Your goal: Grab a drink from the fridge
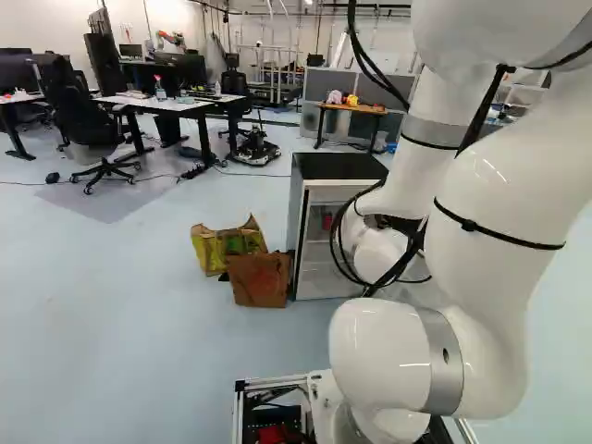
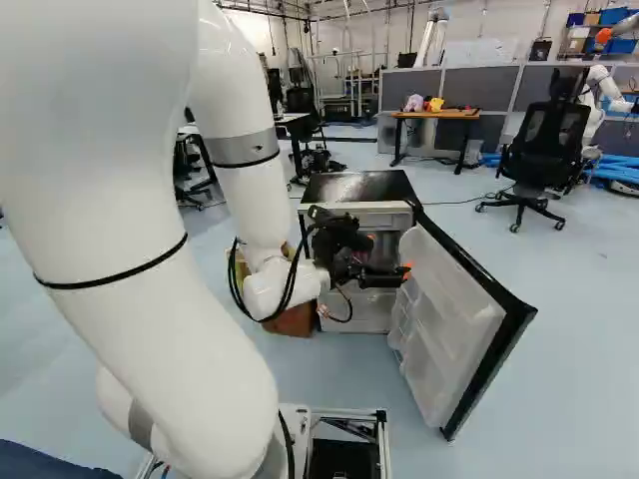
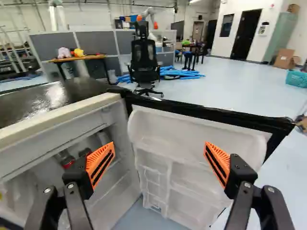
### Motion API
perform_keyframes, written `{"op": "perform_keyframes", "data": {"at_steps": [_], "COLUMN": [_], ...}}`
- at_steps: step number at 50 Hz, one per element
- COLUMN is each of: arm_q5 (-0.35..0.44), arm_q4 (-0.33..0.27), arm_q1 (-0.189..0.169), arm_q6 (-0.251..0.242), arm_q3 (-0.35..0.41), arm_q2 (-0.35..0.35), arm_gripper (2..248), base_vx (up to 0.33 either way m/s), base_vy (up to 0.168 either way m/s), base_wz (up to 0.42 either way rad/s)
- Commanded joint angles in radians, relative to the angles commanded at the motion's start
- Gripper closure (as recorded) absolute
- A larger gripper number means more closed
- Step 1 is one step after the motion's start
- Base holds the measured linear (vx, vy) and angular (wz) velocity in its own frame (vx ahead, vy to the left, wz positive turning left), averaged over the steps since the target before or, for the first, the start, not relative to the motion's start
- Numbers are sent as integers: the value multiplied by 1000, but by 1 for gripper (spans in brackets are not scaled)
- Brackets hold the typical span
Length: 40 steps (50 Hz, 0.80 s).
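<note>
Two fingers of your pincer stand wide apart at the open fridge; its door hangs outward; your red-marked drink sits inside, partly hidden behind one finger.

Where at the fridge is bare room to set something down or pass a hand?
Bare: the black top of the fridge, within its edges, and in the tool, between its open fingers. Crowded: beside the fridge, yellow bag and brown bag.
</note>
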Motion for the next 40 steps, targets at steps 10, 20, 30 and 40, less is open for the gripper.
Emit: {"op": "perform_keyframes", "data": {"at_steps": [10, 20, 30, 40], "arm_q5": [0, 0, 0, 0], "arm_q4": [-105, -210, -315, -420], "arm_q1": [10, 10, 11, 12], "arm_q6": [0, 0, 0, 0], "arm_q3": [7, -2, -15, -40], "arm_q2": [-26, -65, -106, -156], "arm_gripper": [3, 3, 3, 3], "base_vx": [0, 0, 0, 0], "base_vy": [0, 0, 0, 0], "base_wz": [0, 0, 0, 0]}}
